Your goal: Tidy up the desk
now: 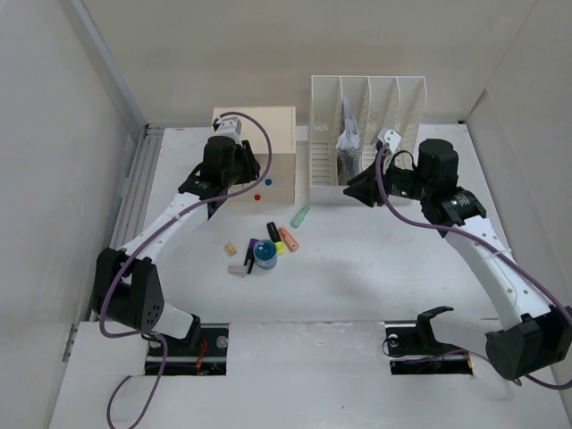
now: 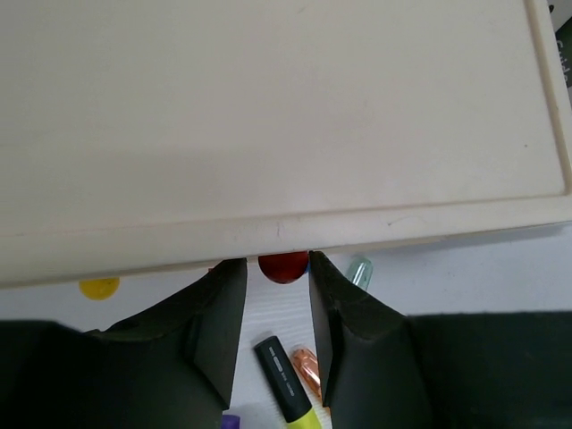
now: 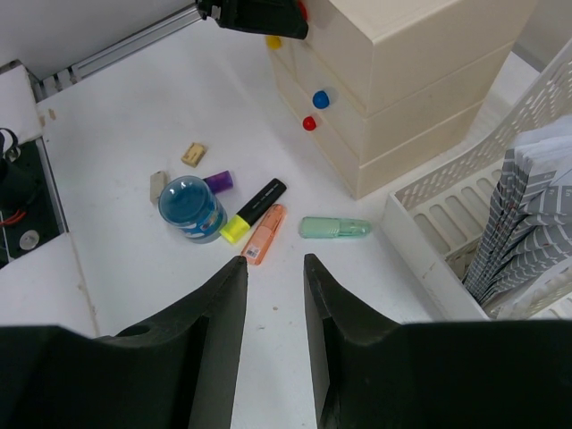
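Observation:
The desk (image 1: 375, 259) is a white tabletop with a small cluster lying at its middle. In the cluster are a black-and-yellow highlighter (image 3: 255, 207), an orange highlighter (image 3: 264, 234), a pale green marker (image 3: 334, 228), a round blue container (image 3: 189, 207), a purple piece (image 3: 219, 181) and a tan eraser (image 3: 193, 154). My left gripper (image 2: 278, 264) is closing around the top red knob on the front of the cream drawer box (image 2: 268, 116). The red knob (image 2: 283, 266) shows in the gap and a yellow knob (image 2: 98, 287) off to the left. My right gripper (image 3: 274, 261) hangs open above bare desk near the front edge of the white file rack, holding nothing.
The drawer box (image 1: 268, 125) stands at the back with blue (image 3: 320, 98) and red (image 3: 308, 122) knobs on its front. A white slotted file rack (image 1: 366, 98) holding papers (image 3: 527, 206) stands to its right. A grooved metal rail (image 1: 134, 188) runs along the left edge, and pale walls enclose the desk.

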You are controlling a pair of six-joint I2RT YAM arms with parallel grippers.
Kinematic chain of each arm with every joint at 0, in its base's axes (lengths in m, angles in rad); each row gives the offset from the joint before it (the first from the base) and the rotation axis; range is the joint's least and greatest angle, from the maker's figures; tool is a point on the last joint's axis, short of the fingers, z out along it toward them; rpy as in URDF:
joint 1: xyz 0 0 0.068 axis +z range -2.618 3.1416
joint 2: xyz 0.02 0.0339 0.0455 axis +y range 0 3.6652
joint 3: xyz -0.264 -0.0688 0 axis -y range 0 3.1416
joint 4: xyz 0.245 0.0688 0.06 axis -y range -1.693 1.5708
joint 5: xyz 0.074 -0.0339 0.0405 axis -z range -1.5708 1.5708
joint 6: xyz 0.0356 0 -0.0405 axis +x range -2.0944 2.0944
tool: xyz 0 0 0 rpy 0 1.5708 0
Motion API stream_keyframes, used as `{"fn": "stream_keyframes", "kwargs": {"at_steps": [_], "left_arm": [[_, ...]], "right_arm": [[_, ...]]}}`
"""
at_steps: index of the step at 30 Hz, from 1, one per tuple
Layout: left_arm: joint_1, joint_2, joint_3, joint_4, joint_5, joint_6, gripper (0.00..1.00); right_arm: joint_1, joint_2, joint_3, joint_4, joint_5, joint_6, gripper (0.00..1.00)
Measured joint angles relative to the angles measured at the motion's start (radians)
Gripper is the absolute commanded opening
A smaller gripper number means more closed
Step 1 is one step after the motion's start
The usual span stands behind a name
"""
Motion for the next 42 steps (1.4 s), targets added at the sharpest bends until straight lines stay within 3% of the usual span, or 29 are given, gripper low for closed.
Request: {"fn": "stream_keyframes", "kwargs": {"at_steps": [10,18,29,31,33,34,35,39,42], "left_arm": [[-0.021,0.009,0.012,-0.017,-0.035,0.018,0.02],[-0.073,-0.025,-0.039,0.015,-0.113,0.004,0.01],[-0.164,-0.27,-0.287,0.077,-0.182,-0.1,0.01],[-0.18,-0.296,-0.305,0.077,-0.194,-0.113,0.08],[-0.192,-0.315,-0.318,0.074,-0.203,-0.125,0.35],[-0.195,-0.32,-0.322,0.073,-0.204,-0.129,0.57],[-0.202,-0.325,-0.324,0.063,-0.2,-0.133,0.66],[-0.22,-0.331,-0.326,0.034,-0.19,-0.145,0.84],[-0.231,-0.355,-0.326,0.013,-0.186,-0.15,0.85]], "right_arm": [[0.0,0.0,0.0,0.0,0.0,0.0,0.37],[0.0,0.0,0.0,0.0,0.0,0.0,0.37],[0.0,0.0,0.0,0.0,-0.001,0.0,0.37],[0.0,0.0,0.0,0.0,-0.002,0.0,0.37],[0.0,0.0,0.0,0.0,-0.006,0.0,0.43],[0.0,0.0,0.0,0.0,-0.008,0.002,0.49],[0.0,0.0,0.0,-0.001,-0.011,0.004,0.53],[0.0,0.003,0.0,-0.003,-0.032,-0.016,0.73],[0.0,0.023,0.0,-0.029,-0.066,-0.07,0.81]]}}
